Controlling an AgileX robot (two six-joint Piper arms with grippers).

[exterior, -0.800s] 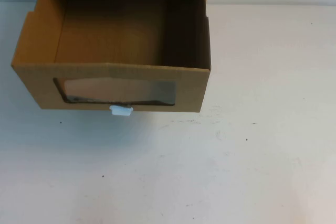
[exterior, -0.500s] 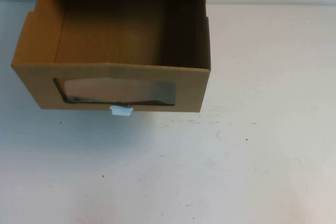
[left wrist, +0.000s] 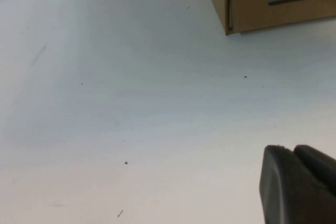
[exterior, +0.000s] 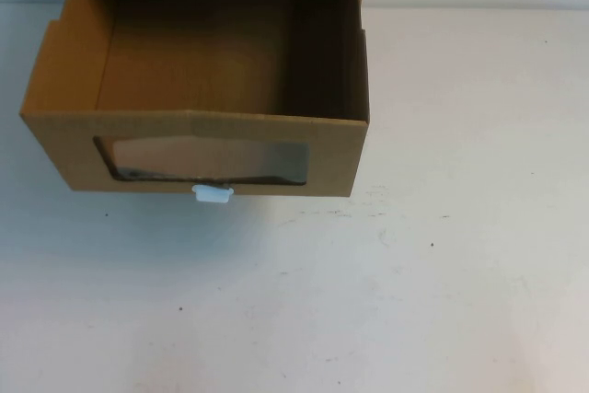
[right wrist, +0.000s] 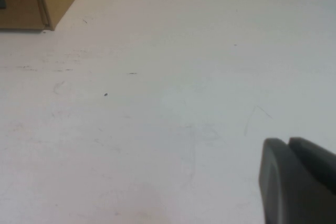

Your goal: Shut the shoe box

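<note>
A: Shoe box [exterior: 198, 149] at 11 o'clock on the table [exterior: 442, 273], drawer pulled out toward the robot; inside looks bare; window [exterior: 202, 161] faces us, white tab [exterior: 213, 194] just below it.

B: Grippers?

A: Neither shows in the high view; left gripper [left wrist: 299, 184] hangs over bare table with the box's front corner well off from it; right gripper [right wrist: 296, 179] likewise, over bare table on the other side of the box; on both, the dark fingers look pressed together, nothing held.

B: Step in hand?

A: Judged as the approach; nothing touches the box yet.

B: How to do it well?

A: Bring a gripper low to the front panel, near the middle by the tab; push flat toward 12 o'clock; an off-centre push would likely skew the drawer and jam it; avoid pressing the window, which may flex.
</note>
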